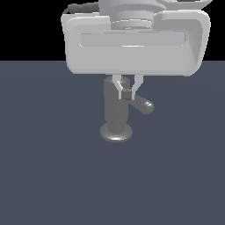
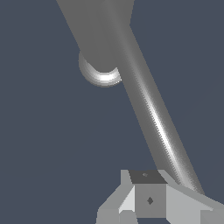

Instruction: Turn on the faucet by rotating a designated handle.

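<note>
Dark slate floor, faucet (image 1: 116,115) upright, gripper (image 1: 127,93) pressed together just beside handle's outer part, pinching nothing.

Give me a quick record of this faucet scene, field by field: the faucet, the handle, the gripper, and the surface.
faucet: grey upright cylinder on a round disc base
handle: slim rod projecting from the cylinder toward the exterior view's right, rounded tip
gripper: above, fingertips close together beside the handle's outer part
grip: nothing visibly held
contact with handle: cannot tell
surface: plain dark blue-grey floor
</note>
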`<state>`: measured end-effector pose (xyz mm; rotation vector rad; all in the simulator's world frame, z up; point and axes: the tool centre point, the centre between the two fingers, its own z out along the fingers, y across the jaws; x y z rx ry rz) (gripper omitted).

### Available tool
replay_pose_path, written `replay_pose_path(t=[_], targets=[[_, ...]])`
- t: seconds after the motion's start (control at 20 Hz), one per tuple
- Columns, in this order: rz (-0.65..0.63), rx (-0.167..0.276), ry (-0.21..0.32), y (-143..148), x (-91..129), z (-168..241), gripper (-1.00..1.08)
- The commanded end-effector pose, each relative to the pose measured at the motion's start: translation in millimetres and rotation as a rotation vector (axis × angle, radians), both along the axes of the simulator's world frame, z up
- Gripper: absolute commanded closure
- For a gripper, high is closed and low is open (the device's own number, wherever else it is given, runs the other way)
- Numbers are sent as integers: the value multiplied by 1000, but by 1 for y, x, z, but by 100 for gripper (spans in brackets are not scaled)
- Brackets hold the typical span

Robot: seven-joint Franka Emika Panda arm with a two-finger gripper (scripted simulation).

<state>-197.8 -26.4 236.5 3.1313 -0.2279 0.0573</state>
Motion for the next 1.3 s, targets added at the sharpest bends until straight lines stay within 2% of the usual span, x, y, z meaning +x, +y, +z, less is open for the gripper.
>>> replay_pose_path(t=[0.0,0.65,0.7,1.25], targets=[[-12,5,37,-17,-8,-15,108],[-12,5,37,-74,-6,-15,108],[15,-12,-18,-63,11,5,108],[8,-8,-5,-93,35,1,108]])
